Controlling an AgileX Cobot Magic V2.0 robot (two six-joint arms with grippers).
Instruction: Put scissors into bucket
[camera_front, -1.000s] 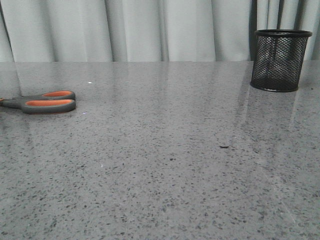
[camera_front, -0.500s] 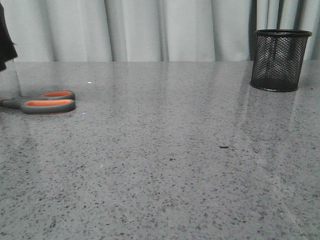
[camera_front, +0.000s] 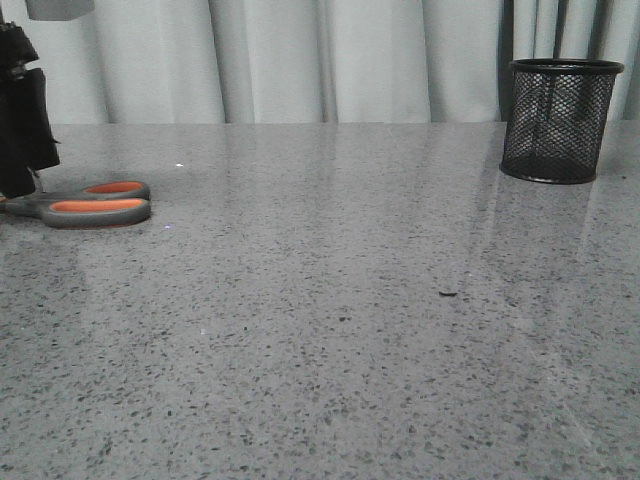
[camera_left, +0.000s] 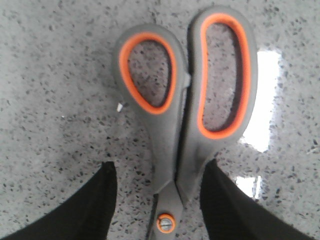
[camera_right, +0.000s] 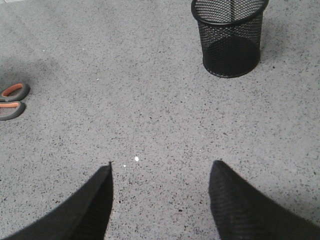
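The left tool (camera_left: 159, 200) hangs spread apart astride the scissors (camera_left: 185, 115), its fingers flanking their long axis near the pivot.

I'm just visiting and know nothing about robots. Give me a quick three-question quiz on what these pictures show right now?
1. True or false: the scissors are already inside the bucket.
2. Which gripper is lined up over the scissors: A) the left gripper, B) the right gripper?
3. Fill in: the finger loops are lined in the colour ____.

Key:
1. False. They lie flat on the table, far from the upright bucket.
2. A. Its fingers straddle the handles near the pivot, open, not clamped.
3. Orange.
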